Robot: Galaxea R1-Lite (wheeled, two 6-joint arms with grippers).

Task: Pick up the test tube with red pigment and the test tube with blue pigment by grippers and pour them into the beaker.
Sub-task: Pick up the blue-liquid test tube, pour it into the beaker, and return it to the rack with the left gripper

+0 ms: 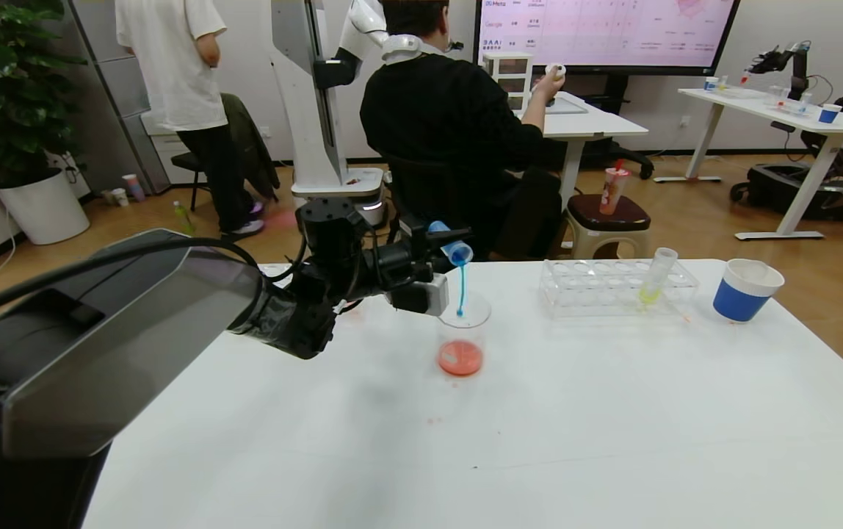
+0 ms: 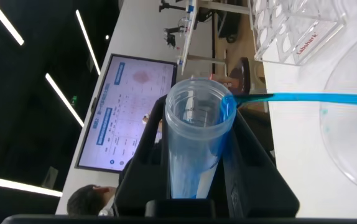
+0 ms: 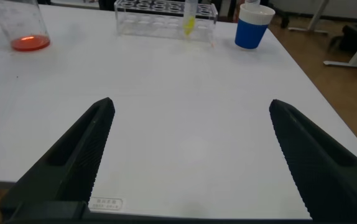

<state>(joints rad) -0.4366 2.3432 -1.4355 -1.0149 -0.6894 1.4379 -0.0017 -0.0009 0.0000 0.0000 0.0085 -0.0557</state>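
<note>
My left gripper (image 1: 432, 257) is shut on the test tube with blue pigment (image 1: 455, 251) and holds it tipped, mouth down, above the beaker (image 1: 461, 334). A thin blue stream (image 1: 461, 290) runs from the tube's rim into the beaker, which holds red-orange liquid at its bottom. In the left wrist view the tube (image 2: 194, 143) sits between the black fingers (image 2: 253, 162), and the stream (image 2: 303, 97) runs towards the beaker's rim (image 2: 352, 124). The test tube with red pigment is out of view. My right gripper (image 3: 191, 107) is open and empty over bare table near the front.
A clear tube rack (image 1: 598, 290) stands right of the beaker with a yellow-green tube (image 1: 654, 283) in it. A blue-and-white paper cup (image 1: 746, 290) stands at the far right. Small red drips (image 1: 432, 420) mark the table. People and desks are behind the table.
</note>
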